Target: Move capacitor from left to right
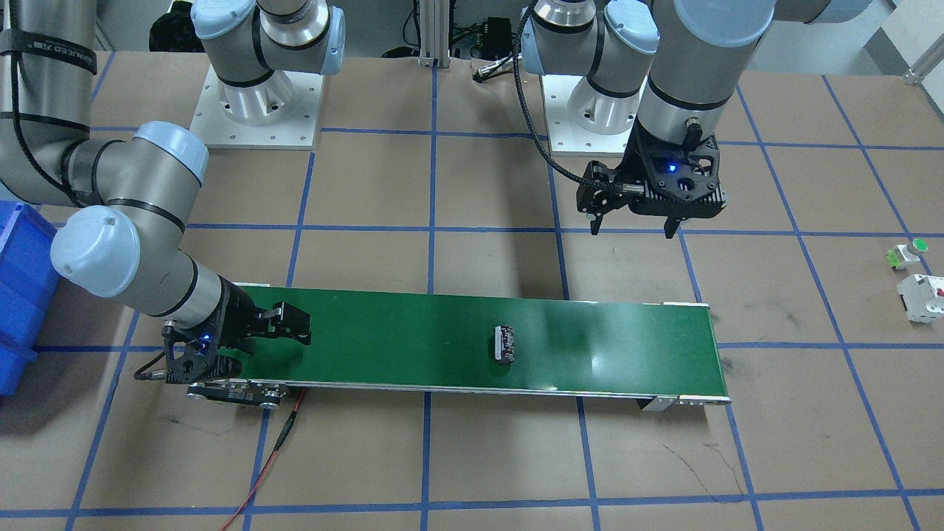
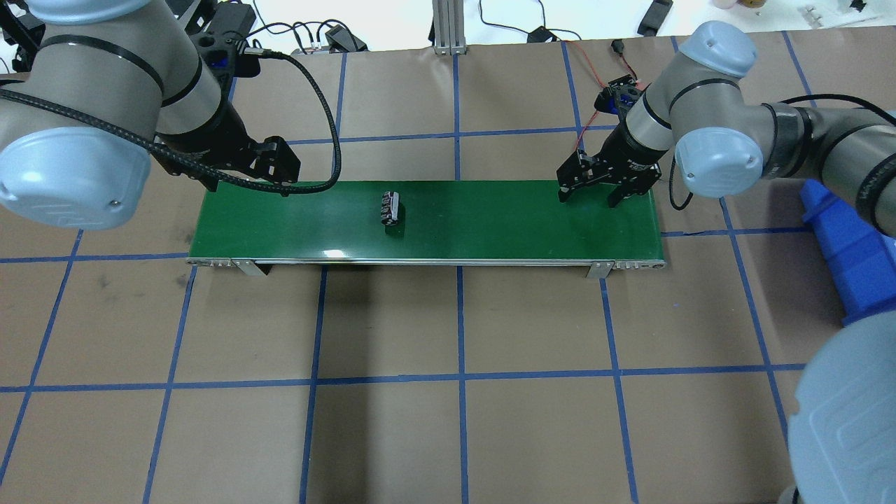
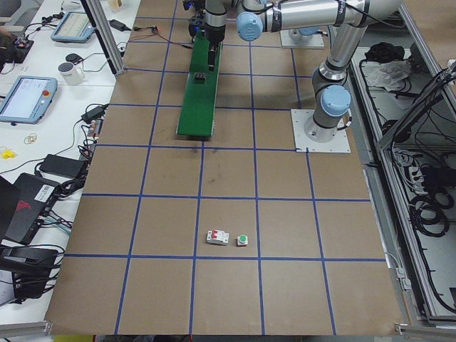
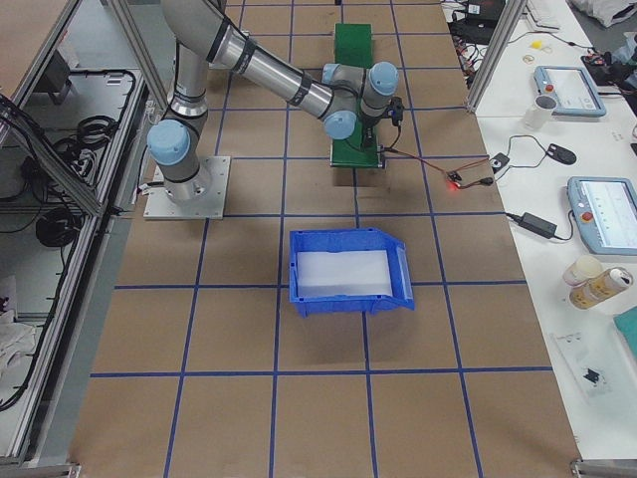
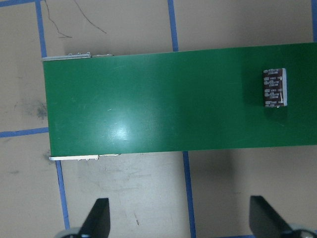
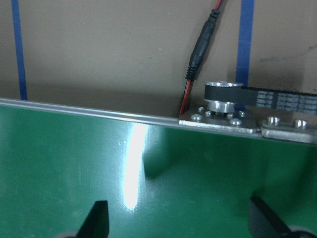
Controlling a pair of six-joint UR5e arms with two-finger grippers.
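The capacitor (image 1: 505,344), a small dark block with reddish and pale marks, lies on the green conveyor belt (image 1: 413,346) a little toward my left side of its middle. It also shows in the overhead view (image 2: 390,208) and at the upper right of the left wrist view (image 5: 275,87). My left gripper (image 1: 633,226) is open and empty, raised above the table beside the belt's left end (image 2: 248,183) (image 5: 181,223). My right gripper (image 2: 589,197) is open and empty, low over the belt's right end (image 1: 297,325) (image 6: 181,223).
A blue bin (image 2: 840,245) stands on the table past the belt's right end. A white boxy part with a red spot (image 1: 920,295) and a green-capped button (image 1: 907,252) lie far out on my left. A red wire (image 1: 269,461) runs from the belt's motor end.
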